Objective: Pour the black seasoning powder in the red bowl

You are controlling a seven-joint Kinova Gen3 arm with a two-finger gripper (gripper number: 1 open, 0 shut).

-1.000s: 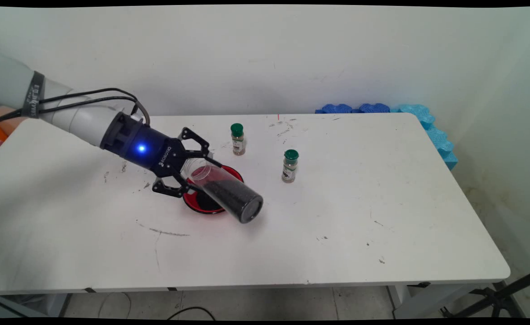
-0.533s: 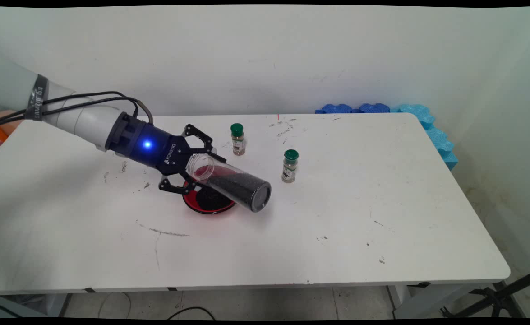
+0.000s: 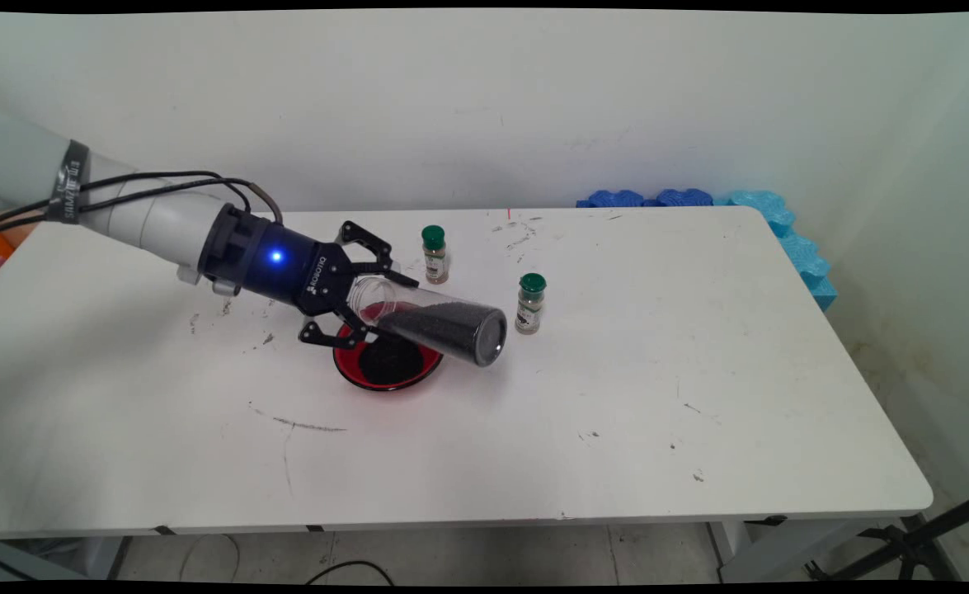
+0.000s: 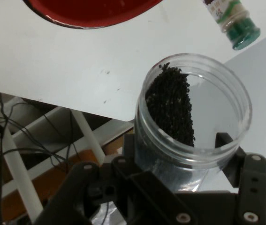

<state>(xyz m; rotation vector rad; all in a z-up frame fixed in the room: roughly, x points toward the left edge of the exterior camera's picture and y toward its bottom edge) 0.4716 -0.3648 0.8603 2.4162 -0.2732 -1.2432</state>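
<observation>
Clear plastic is what your end effector (image 3: 366, 299) is pinching: a jar (image 3: 435, 323) part full of black granules (image 3: 443, 326), held near its open mouth, with the closed base pointing toward 4 o'clock in the main view. You have it lying nearly level in the air above the red dish (image 3: 388, 363), which sits on the worktop (image 3: 616, 396) just below and already carries a dark heap (image 3: 389, 360) of the same grains.

Expect the jar to handle as a stiff, smooth, fairly light shell with a loose load inside. The grains slide as the tilt changes, so the weight will shift along its length, away from your grip when the base drops. Smooth walls can slip or twist in a two-finger pinch. The hold near the neck looks sound to me; a hold nearer the middle would lessen the leverage of the load.

At 1 o'clock from the dish stands a green-capped bottle (image 3: 435, 254), and a second bottle (image 3: 530, 303) stands at about 2 o'clock, close by the jar's base; whether they touch you cannot tell from the main view.

In the hand view the jar's (image 4: 193, 117) mouth faces the camera, and the granules (image 4: 170, 108) bank along one side. The fingers (image 4: 224, 140) are plainly visible along the bottom. The dish (image 4: 95, 14) is cut off at 12 o'clock, and one bottle (image 4: 233, 21) is clipped at the edge. Both bottles' labels are too small to read.
</observation>
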